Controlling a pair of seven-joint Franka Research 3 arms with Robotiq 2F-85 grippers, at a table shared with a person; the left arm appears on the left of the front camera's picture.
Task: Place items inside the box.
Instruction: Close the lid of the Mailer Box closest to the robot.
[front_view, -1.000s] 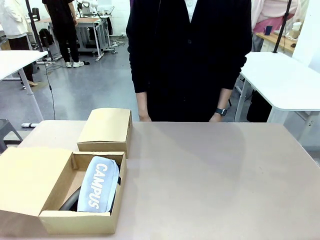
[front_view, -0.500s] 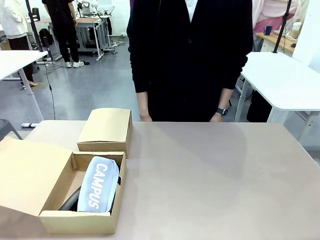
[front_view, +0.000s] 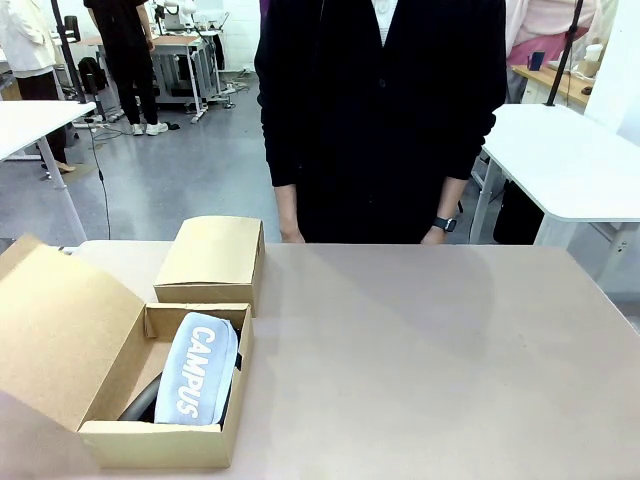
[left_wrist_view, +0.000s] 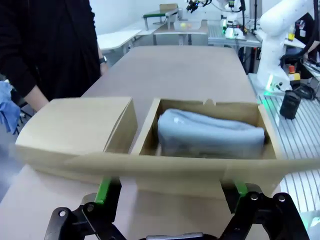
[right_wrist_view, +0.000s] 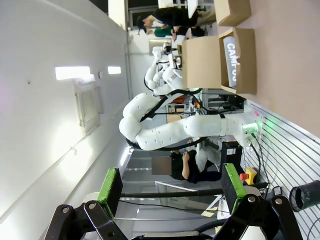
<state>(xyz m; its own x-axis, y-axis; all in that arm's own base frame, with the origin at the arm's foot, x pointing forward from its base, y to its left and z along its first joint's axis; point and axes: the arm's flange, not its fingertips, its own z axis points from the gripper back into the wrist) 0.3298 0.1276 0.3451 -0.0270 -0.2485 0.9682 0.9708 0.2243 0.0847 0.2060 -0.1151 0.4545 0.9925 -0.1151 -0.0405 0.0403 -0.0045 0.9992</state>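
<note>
The open cardboard box (front_view: 150, 445) sits at the table's near left, its lid (front_view: 60, 320) tilted up on the left side. Inside lies the light blue "CAMPUS" pencil case (front_view: 195, 368) on top of a black item (front_view: 140, 402) that I cannot make out. In the left wrist view the pencil case (left_wrist_view: 210, 132) fills the box (left_wrist_view: 210, 106), and the blurred lid edge (left_wrist_view: 175, 167) crosses just above my open left gripper (left_wrist_view: 170, 200). My right gripper (right_wrist_view: 170, 190) is open and holds nothing, far from the box (right_wrist_view: 220, 60). The other items are hidden or out of view.
A second, closed cardboard box (front_view: 210, 255) stands right behind the open one. A person in black (front_view: 380, 110) stands at the far edge, hands (front_view: 290, 237) hanging by the table. The white left arm (right_wrist_view: 165, 132) reaches toward the lid.
The box lid has swung up from lying flat on the left to standing at a steep tilt. The pencil case and the person have stayed put.
</note>
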